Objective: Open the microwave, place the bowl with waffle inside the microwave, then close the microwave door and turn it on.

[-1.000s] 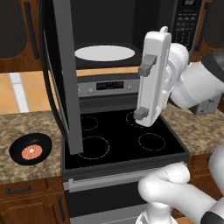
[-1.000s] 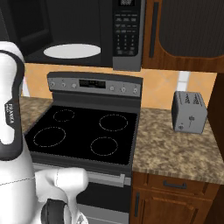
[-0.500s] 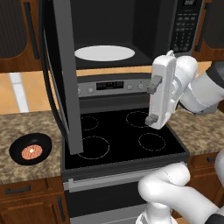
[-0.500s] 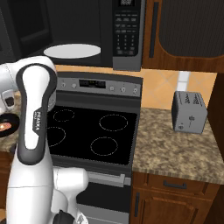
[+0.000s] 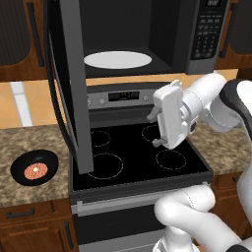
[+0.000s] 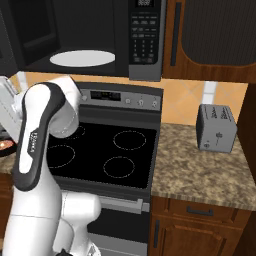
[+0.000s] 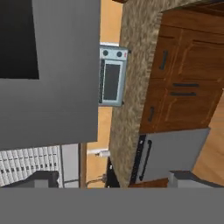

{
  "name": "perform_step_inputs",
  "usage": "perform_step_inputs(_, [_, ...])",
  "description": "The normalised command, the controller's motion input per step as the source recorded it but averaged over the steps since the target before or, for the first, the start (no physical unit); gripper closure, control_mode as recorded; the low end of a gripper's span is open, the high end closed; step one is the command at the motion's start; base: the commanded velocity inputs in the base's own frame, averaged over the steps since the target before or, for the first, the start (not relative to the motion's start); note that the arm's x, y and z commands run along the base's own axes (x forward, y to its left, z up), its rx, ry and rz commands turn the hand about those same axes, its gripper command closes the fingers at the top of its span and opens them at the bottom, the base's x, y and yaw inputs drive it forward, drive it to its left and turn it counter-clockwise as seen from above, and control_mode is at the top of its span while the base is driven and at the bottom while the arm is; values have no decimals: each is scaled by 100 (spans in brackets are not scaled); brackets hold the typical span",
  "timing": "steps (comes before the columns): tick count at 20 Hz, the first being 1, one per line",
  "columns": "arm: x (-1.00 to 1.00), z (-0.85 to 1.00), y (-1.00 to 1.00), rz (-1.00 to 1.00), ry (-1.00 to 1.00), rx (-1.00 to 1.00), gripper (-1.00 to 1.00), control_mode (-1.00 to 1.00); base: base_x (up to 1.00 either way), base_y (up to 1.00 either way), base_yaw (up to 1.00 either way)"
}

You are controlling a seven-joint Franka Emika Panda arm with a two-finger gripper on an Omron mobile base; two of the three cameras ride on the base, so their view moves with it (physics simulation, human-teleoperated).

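The microwave (image 5: 147, 44) hangs above the stove (image 5: 138, 157) with its cavity exposed, and the white round turntable (image 5: 117, 59) lies bare on its floor. The microwave door (image 5: 74, 83) is swung wide out to the left, so that from the left base view it is seen nearly edge-on, its grey frame reaching down in front of the stove's left burners. The button panel (image 6: 145, 37) sits at the microwave's right end, facing forward. The bowl (image 5: 34, 167) rests on the speckled stone surface (image 5: 29, 189) to the left of the stove, well apart from the microwave, and the waffle (image 5: 36, 171) lies flat in the middle of it. The arm bends across the stove, and the white hand (image 5: 170, 120) hangs above the right-hand burners, below the microwave opening and turned toward the left. The claw (image 7: 109, 180) shows as two dark tips at the bottom of the hand view, set apart with nothing between them, so it is released. In the right base view a small grey toaster (image 6: 216, 128) stands on the surface right of the stove, near the wall.
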Motion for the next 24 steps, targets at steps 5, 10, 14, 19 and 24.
perform_step_inputs(5, [22,-53,14,-44,0,-1,-100,-100,0,0,0])
perform_step_inputs(10, [38,-63,44,-36,0,-6,-100,-100,0,0,0])
perform_step_inputs(14, [45,-53,73,-12,0,-20,-100,-100,0,0,0])
perform_step_inputs(19, [14,-41,60,-8,0,-24,-100,-100,0,0,0])
perform_step_inputs(24, [8,-30,48,-12,-2,-15,-100,-100,0,0,0])
